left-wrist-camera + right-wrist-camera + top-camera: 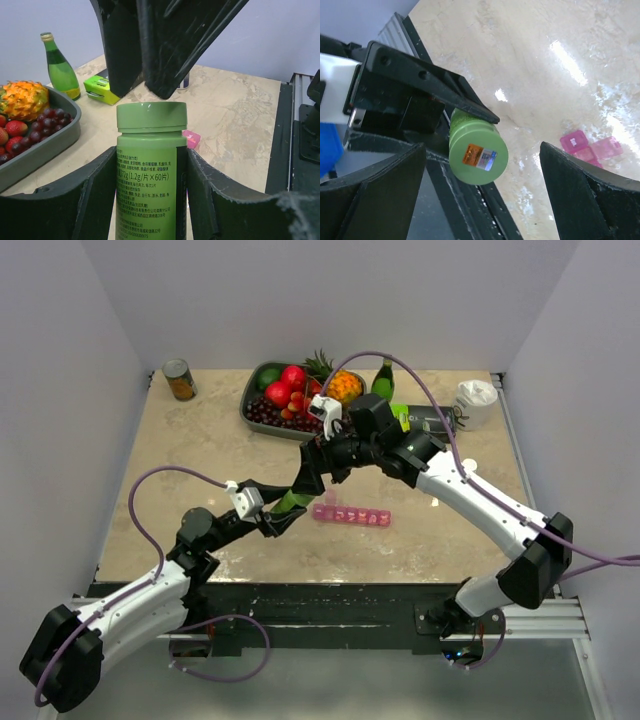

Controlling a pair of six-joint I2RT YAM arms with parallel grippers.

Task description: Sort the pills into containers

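Left arm reaches in over the tabletop (200, 460). The left hand (284, 511) is clamped on the body of a green bottle (149, 175), cap (151, 116) facing the right hand (312, 472). Right arm stretches across from the right, wrist bent down. That hand is open, fingers spread either side of the cap, no contact. Pink pill organizer (352, 515) lies flat on the tabletop, just right of both hands.

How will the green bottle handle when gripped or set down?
Probably rigid: the green bottle looks like hard plastic, undented in the left gripper. Smooth label, so it may slip under a twist. Round and tall; on its side it would likely roll.
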